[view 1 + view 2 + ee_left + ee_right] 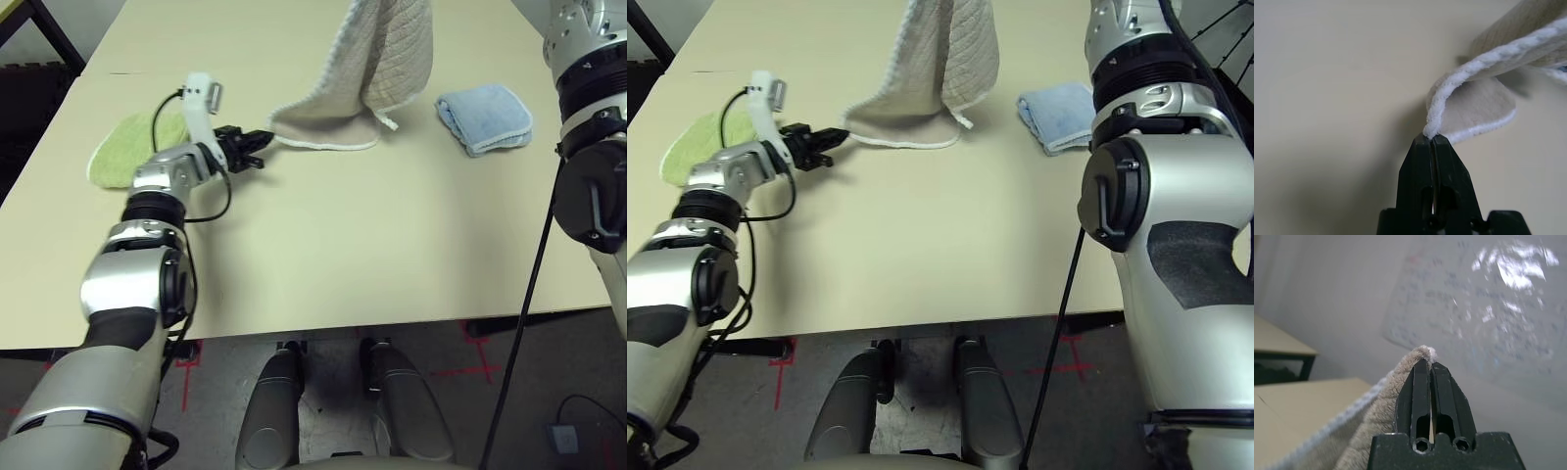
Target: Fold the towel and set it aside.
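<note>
The beige towel [377, 69] with white stitched edging hangs from above the far middle of the table, and its lower end rests on the tabletop. My left gripper [261, 148] is low over the table at the towel's near-left corner. In the left wrist view this left gripper [1430, 139] is shut on the towel's white edge [1459, 81]. My right gripper [1429, 363] is raised high and shut on the towel's upper corner [1400, 367], with the cloth draping down from it.
A lime-green folded towel [122, 147] lies at the left of the table behind my left forearm. A light blue folded towel [485, 117] lies at the right, close to the hanging towel. The near half of the table [372, 255] is bare.
</note>
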`<action>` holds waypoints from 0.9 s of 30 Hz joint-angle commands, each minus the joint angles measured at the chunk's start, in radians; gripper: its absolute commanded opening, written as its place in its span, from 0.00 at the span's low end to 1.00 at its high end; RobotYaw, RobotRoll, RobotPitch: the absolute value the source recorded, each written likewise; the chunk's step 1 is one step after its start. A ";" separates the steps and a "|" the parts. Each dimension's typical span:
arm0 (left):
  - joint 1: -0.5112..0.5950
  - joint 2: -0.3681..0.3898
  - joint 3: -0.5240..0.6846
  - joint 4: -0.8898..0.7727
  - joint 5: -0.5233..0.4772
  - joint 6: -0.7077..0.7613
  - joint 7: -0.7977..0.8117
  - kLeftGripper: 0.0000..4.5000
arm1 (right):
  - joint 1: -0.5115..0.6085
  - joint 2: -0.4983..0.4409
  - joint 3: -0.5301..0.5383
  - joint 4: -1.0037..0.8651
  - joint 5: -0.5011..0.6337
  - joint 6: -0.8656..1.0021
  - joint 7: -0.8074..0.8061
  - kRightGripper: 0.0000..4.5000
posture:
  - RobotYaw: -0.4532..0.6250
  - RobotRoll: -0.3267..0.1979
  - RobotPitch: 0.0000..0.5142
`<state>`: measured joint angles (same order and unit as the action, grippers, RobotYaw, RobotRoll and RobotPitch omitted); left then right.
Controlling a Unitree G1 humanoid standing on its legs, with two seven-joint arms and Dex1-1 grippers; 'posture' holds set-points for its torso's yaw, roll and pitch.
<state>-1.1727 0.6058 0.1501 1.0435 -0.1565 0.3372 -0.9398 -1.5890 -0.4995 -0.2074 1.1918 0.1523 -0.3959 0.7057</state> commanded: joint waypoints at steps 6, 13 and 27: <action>-0.033 0.223 -0.054 -0.237 0.033 0.085 -0.100 0.01 | 0.248 -0.146 -0.032 -0.051 0.066 0.298 0.190 0.00 | 0.46 0.62 0.47; -0.086 0.385 -0.188 -0.270 0.089 0.130 -0.365 0.01 | 0.395 -0.266 0.057 -0.180 0.081 0.748 0.554 0.00 | 0.47 0.62 0.50; -0.233 0.292 -0.167 0.018 0.141 -0.007 -0.117 0.01 | 0.223 -0.180 0.124 -0.008 -0.083 0.464 0.274 0.00 | 0.46 0.62 0.53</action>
<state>-1.3849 0.9039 -0.0427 1.0052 -0.0407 0.3936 -1.1814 -1.3488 -0.6859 -0.0811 1.1526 0.0954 0.1474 1.0851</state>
